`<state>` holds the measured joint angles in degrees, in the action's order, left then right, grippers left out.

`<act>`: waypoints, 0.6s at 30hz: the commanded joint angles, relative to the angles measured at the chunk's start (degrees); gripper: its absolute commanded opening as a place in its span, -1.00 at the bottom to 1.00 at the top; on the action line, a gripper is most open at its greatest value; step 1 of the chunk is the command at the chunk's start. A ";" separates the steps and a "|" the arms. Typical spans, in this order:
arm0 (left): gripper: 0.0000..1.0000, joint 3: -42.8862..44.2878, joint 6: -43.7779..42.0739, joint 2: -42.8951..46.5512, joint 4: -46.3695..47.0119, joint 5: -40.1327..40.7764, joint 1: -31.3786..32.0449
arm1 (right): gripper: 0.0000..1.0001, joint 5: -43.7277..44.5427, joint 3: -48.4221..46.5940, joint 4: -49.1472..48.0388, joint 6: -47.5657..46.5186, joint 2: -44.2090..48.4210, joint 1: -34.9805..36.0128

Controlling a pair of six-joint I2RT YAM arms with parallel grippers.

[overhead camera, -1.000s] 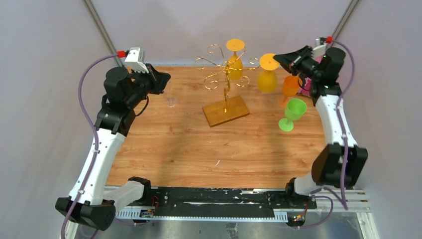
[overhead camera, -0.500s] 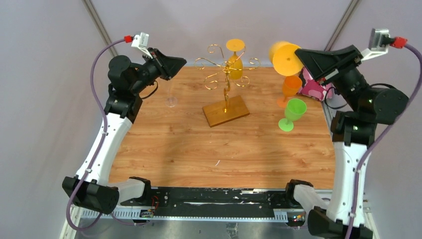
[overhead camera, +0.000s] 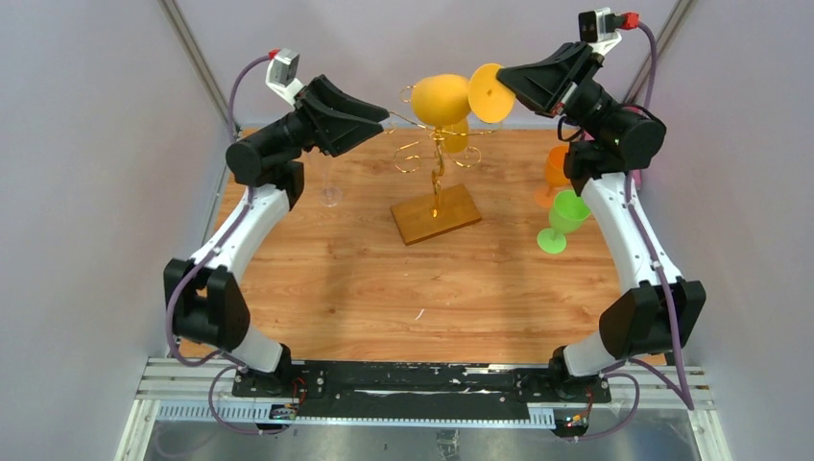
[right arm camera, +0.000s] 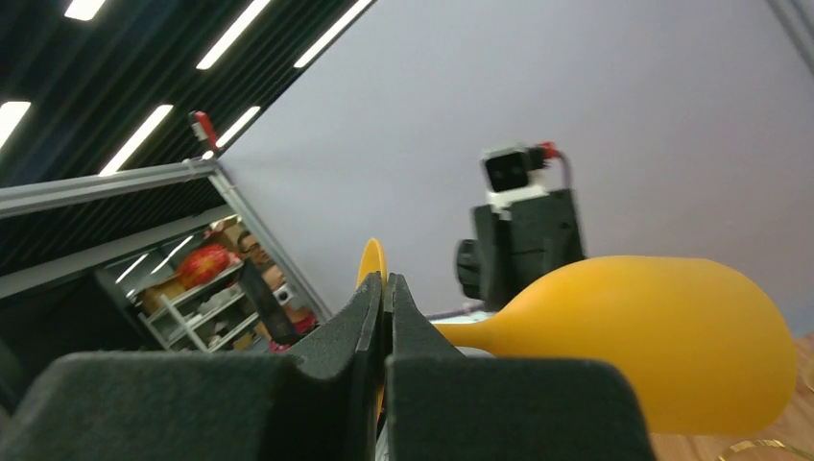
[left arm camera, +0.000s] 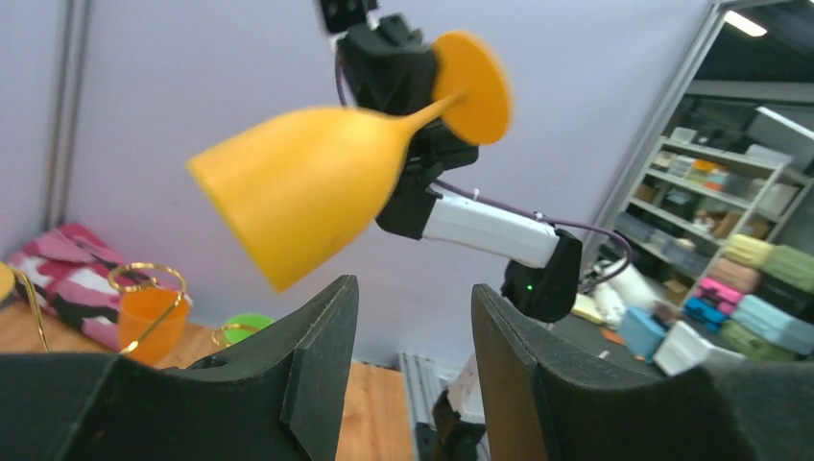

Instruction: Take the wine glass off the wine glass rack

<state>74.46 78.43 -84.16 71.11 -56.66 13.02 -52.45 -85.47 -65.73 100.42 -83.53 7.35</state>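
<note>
Wine glass [overhead camera: 442, 99]: we find it off the rack and in the air. It is a yellow glass lying on its side above the far part of the wine glass rack [overhead camera: 437, 158], and no part of it touches the wire. The bowl is to the left and the round foot to the right.

Right gripper [overhead camera: 506, 81]: it has the foot. In the right wrist view its two fingers [right arm camera: 317, 384] are pressed together on the thin edge of the disc. The stem and bowl run off to the right of them.

Left gripper [overhead camera: 377, 116]: it is raised to about the same height, just left of the bowl. Its fingers [left arm camera: 317, 365] stand spread apart with nothing between them. In the left wrist view the bowl hangs above them and touches neither.

The rack stands upright on its wooden base [overhead camera: 434, 215], near the far middle of the table [overhead camera: 336, 279]. A second yellow glass [overhead camera: 461, 140] hangs among its curled arms, partly hidden behind the held one.

On the right side of the table we note an orange glass [overhead camera: 557, 165] and, just nearer, a green glass [overhead camera: 564, 219], both upright. A clear glass [overhead camera: 331, 192] stands far left, under the left arm. A pink patterned bundle [left arm camera: 62, 264] shows beside the orange glass in the left wrist view; we cannot tell what it is.
</note>
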 commanded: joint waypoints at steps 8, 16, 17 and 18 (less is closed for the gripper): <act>0.04 0.87 14.63 -7.76 18.81 -1.15 0.33 | -1.00 2.18 -5.22 -16.62 8.07 -2.94 6.15; 0.04 -0.10 14.30 -7.11 18.82 0.16 0.34 | -1.00 3.25 -4.30 -17.41 7.24 -5.53 9.73; 0.04 -0.27 14.48 -7.22 18.84 0.29 0.34 | -1.00 3.37 -4.28 -17.37 7.02 -5.99 10.50; 0.04 -0.26 14.72 -7.31 18.86 0.32 0.34 | -1.00 3.29 -4.28 -17.12 6.68 -6.50 11.37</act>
<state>74.76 92.42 -92.62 86.13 -57.04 12.99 -50.48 -89.58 -79.72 107.59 -88.40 15.14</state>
